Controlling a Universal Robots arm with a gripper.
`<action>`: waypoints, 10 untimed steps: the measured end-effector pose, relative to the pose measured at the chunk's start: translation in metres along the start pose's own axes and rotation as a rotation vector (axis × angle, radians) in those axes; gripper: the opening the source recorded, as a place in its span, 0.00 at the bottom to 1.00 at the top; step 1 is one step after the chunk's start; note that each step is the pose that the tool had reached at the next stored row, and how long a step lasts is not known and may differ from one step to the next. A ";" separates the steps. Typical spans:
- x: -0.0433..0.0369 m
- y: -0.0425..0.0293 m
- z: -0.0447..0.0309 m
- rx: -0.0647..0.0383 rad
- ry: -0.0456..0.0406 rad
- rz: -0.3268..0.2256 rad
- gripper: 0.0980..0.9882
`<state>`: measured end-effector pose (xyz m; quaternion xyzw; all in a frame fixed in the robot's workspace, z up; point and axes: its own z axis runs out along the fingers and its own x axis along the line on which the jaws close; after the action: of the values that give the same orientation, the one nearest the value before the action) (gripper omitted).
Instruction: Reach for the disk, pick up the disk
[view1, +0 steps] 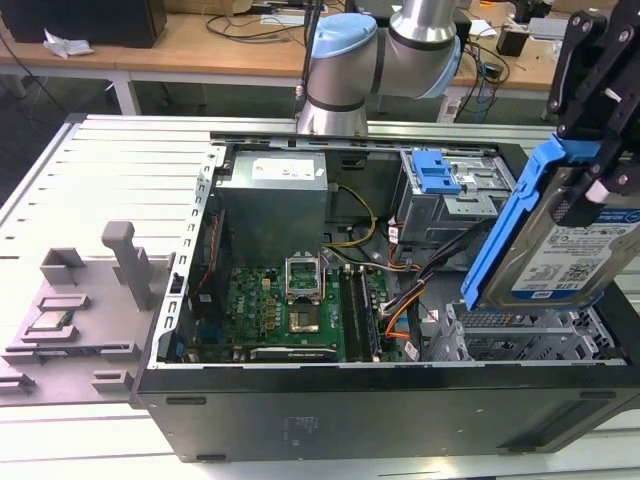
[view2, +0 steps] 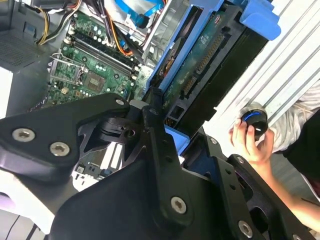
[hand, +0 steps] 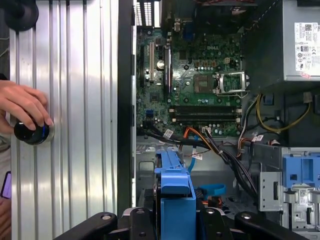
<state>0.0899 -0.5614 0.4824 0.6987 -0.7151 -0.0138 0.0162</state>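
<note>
From my remote station, the largest item is the open computer case (view1: 400, 400), a black steel box lying on a ribbed aluminium table (view1: 120, 170), with its green motherboard (view1: 290, 310) and grey power supply (view1: 275, 190) exposed. Above the case's end at the exterior view's right hangs the gripper (view1: 590, 165), its black fingers clenched on the disk (view1: 565, 255), which I hold tilted and clear of the drive bays, well above the case floor. The disk is a flat silver rectangle with a white-and-blue label on one face, a bare circuit board (view2: 200, 65) on the other, and a blue plastic bracket (view1: 500, 235) along its edges. I judge it dense, rigid and sensitive to shock; the smooth metal faces would slip, so the bracketed edges are the better hold, away from the board and connector. A second blue bracket (view1: 437, 172) sits in the far bay. At the table edge, a person's hand (hand: 22, 105) rests on a small black-and-blue knob (hand: 32, 132).
</note>
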 end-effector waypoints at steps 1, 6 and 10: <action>0.0000 -0.0012 0.0009 0.000 0.0001 0.000 0.30; -0.0002 -0.0066 0.0089 0.000 0.0000 0.000 0.30; -0.0002 -0.0082 0.0112 0.000 -0.0001 0.000 0.30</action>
<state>0.0977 -0.5614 0.4709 0.6987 -0.7151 -0.0138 0.0162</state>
